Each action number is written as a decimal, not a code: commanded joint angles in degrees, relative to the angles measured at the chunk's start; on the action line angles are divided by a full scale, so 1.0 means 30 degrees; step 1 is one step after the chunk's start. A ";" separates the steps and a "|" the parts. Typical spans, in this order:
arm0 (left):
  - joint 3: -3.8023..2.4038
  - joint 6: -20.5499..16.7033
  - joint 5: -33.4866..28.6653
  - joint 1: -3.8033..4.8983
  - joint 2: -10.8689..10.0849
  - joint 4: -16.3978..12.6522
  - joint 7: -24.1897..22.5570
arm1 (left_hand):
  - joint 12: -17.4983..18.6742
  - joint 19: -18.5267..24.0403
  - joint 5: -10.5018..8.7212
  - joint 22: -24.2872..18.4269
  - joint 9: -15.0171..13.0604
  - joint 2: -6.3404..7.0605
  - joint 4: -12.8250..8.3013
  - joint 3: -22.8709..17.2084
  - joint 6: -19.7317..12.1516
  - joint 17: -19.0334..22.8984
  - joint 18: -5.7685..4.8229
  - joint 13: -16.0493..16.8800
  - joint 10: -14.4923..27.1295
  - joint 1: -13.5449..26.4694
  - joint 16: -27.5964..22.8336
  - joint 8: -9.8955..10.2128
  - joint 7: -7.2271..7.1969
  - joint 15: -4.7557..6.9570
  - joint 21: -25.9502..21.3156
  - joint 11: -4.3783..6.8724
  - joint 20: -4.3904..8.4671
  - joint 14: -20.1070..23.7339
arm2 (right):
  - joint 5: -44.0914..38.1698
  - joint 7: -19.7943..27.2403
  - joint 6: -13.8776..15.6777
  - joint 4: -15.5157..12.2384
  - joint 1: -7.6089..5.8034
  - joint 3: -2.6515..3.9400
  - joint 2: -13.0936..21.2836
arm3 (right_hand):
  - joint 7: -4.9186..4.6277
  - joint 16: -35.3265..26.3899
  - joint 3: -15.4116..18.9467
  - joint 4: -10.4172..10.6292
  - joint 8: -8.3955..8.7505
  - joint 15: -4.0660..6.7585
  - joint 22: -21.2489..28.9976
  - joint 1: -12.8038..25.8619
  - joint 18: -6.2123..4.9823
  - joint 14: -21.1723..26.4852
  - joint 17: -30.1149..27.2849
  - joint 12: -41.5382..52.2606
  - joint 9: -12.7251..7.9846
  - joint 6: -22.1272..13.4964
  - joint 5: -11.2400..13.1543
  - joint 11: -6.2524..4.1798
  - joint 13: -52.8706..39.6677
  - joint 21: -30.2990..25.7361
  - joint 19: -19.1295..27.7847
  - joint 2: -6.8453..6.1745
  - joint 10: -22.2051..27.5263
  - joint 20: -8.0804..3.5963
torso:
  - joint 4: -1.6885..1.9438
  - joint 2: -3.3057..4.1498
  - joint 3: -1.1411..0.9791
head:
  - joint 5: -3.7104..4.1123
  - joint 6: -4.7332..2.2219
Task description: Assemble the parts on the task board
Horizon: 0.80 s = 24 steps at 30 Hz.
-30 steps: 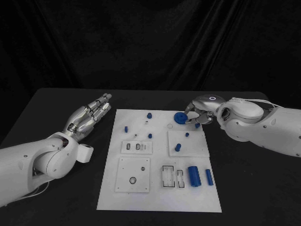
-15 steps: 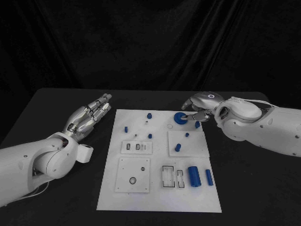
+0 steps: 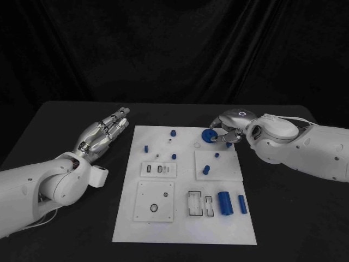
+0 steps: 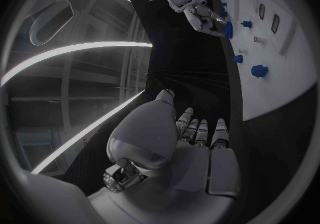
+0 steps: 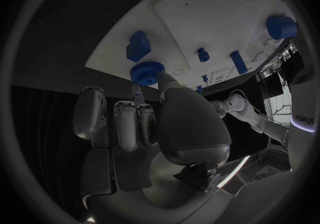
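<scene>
The task board [image 3: 186,224], a white plate, occupies the centre of the head view on the black table [image 3: 300,218]. The left hand [image 3: 103,132], left of the board, is held in the air with fingers extended, holding nothing. The right hand [image 3: 226,132], upper right of centre, has its fingers at a blue gear [image 3: 209,136] resting on the board near its far edge. The gear appears small, light and rigid; its knurled rim should resist slipping, so a rim pinch seems the soundest hold.
</scene>
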<state>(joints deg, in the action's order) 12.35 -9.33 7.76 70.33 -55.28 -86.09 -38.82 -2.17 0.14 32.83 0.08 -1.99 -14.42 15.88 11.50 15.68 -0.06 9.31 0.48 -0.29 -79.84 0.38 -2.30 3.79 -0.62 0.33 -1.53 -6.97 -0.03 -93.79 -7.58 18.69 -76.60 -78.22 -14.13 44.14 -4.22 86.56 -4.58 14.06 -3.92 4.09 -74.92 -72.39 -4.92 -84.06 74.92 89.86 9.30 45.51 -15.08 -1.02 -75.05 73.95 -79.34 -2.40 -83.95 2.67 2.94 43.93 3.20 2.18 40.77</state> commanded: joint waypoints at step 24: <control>-0.0017 0.0395 0.0024 0.0024 0.0039 0.0050 -0.0459 | -0.0050 -0.0047 0.0086 -0.0028 -0.0026 -0.0039 0.0009 -0.0127 0.0036 0.0019 0.0292 0.0026 -0.0001 -0.0166 -0.0126 -0.0105 0.0068 -0.0158 -0.0110 -0.0152 -0.0156 0.0009 | -0.0046 0.0689 0.0192 0.0470 0.0294 0.0011 -0.0465 | 0.0458 0.0051 -0.0799 -0.1657 -0.4609 0.0244 -0.1740 -0.1161 0.0257 -0.1536 0.3845 0.0047 0.5737 0.1238 -0.2850 -0.0368 -0.4984 0.0036 -0.0253 0.0478 -0.2017 -0.0404 | 0.0010 0.0001 -0.0002 | 0.0000 0.0103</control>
<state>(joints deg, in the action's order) 12.34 -8.88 7.77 70.33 -55.26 -85.88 -38.82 -2.17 -0.06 32.83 0.09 -1.98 -14.42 15.88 11.50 15.67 -0.10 9.30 0.48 -0.29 -79.84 0.38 -2.30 3.79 -0.62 0.33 -1.53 -7.17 -0.02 -93.69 -6.17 18.86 -75.30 -77.73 -13.93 42.72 -4.54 86.56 -5.85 10.53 -7.58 4.47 -74.90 -75.10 -4.93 -84.09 74.92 89.86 11.66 48.37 -23.43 -1.74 -75.05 73.94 -80.10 -1.85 -83.85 1.90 2.91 43.93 3.18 2.13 41.07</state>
